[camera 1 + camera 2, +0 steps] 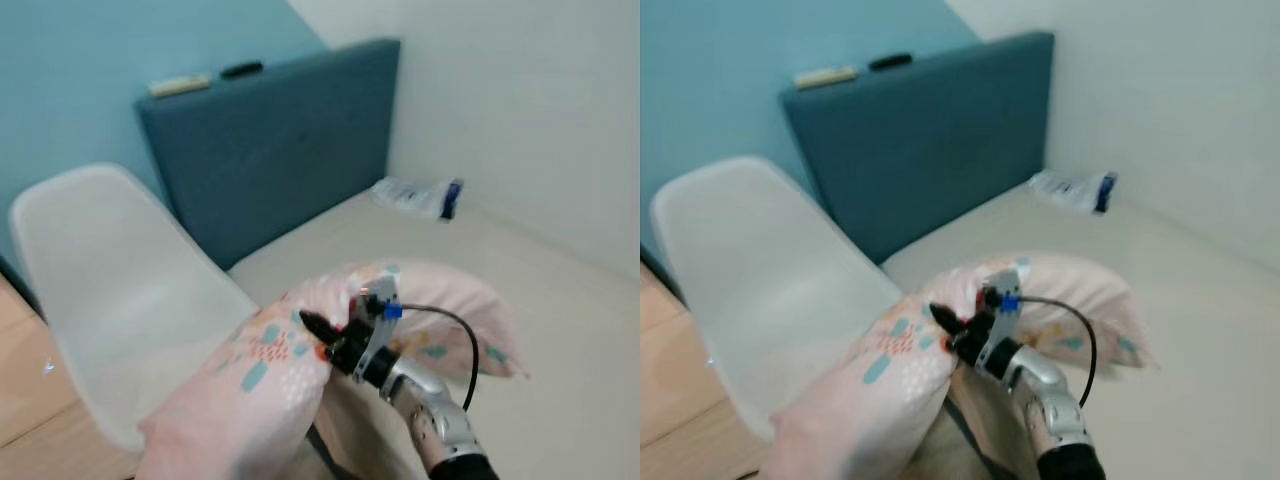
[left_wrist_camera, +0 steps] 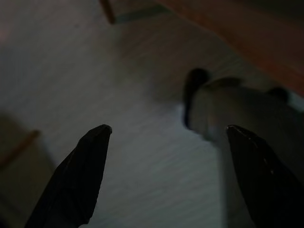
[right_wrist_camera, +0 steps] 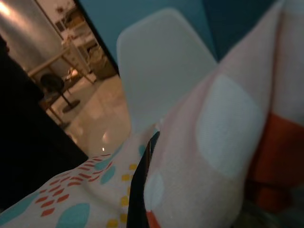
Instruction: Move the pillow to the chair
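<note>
A pink pillow [image 1: 270, 375] with teal and orange spots hangs lifted between the bed and a white plastic chair [image 1: 110, 290] on my left. My right gripper [image 1: 318, 332] is shut on the pillow's fabric near its middle, and in the right wrist view one black finger [image 3: 141, 183] presses into the pillow [image 3: 223, 142] with the chair [image 3: 161, 61] beyond. Part of the pillow still hangs over the bed [image 1: 560, 340]. My left gripper [image 2: 166, 137] hangs open over the dim wooden floor [image 2: 142, 142].
A dark blue headboard [image 1: 270, 150] stands behind the chair, with two small objects on its top. A white and blue packet [image 1: 420, 195] lies on the mattress by the white wall. Wooden floor [image 1: 30, 400] shows at the left.
</note>
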Tool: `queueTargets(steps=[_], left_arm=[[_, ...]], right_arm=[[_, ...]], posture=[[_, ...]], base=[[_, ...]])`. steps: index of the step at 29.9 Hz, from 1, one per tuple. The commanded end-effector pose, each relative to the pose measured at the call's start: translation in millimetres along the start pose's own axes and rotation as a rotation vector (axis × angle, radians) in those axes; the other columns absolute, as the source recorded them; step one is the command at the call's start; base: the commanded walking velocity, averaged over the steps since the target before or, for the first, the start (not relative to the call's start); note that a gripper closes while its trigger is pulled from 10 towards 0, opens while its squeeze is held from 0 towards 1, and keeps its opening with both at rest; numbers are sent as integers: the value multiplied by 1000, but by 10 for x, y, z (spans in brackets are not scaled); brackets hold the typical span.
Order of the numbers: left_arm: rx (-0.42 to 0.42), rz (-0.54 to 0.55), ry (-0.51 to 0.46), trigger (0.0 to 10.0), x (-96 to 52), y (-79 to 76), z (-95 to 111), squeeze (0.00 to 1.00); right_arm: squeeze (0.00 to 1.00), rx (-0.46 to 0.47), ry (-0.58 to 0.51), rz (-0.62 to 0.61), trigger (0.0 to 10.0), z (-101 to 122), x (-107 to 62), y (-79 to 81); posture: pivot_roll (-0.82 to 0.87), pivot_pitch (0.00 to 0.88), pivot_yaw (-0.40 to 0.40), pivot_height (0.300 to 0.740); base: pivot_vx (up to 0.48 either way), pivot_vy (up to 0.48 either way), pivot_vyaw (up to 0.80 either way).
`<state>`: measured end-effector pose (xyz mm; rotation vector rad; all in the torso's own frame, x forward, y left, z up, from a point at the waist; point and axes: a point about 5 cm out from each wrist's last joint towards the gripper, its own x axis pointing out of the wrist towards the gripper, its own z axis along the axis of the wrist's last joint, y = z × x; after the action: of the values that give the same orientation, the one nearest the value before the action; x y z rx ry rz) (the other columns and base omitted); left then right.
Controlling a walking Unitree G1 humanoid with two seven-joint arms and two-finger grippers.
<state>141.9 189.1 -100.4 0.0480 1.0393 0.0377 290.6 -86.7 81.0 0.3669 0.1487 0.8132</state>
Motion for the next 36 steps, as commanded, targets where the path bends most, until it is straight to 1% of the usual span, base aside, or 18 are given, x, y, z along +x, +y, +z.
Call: queueTargets(steps=[1, 8, 13, 18, 31, 33, 36], left_arm=[[16, 4, -8, 10000, 1, 45, 27, 0], [16, 1, -14, 10000, 7, 32, 51, 0], [10, 8, -19, 10000, 11, 30, 73, 0], [1, 17, -27, 10000, 13, 35, 91, 0], [13, 15, -45, 10000, 22, 28, 148, 0], [14, 15, -46, 10000, 22, 28, 149, 0], [16, 15, -52, 10000, 24, 24, 168, 0]], right_arm=[[0, -12, -35, 46, 10000, 47, 84, 85], [0, 0, -31, 46, 10000, 17, 63, 80], [0, 12, -47, 77, 10000, 39, 70, 108], [0, 10, -44, 86, 10000, 42, 74, 110], [0, 5, -46, 96, 10000, 57, 80, 110], [0, 3, -46, 95, 10000, 59, 81, 109], [0, -24, -30, 51, 10000, 46, 90, 67]], posture=[[3, 0, -10, 740], [0, 0, -10, 740], [-2, 0, -12, 740], [1, 0, -16, 740], [2, 0, -16, 740], [2, 0, -15, 740], [3, 0, -13, 740]], base=[[0, 0, 644], [0, 0, 646], [0, 0, 647], [0, 0, 649], [0, 0, 650], [0, 0, 650], [0, 0, 606]])
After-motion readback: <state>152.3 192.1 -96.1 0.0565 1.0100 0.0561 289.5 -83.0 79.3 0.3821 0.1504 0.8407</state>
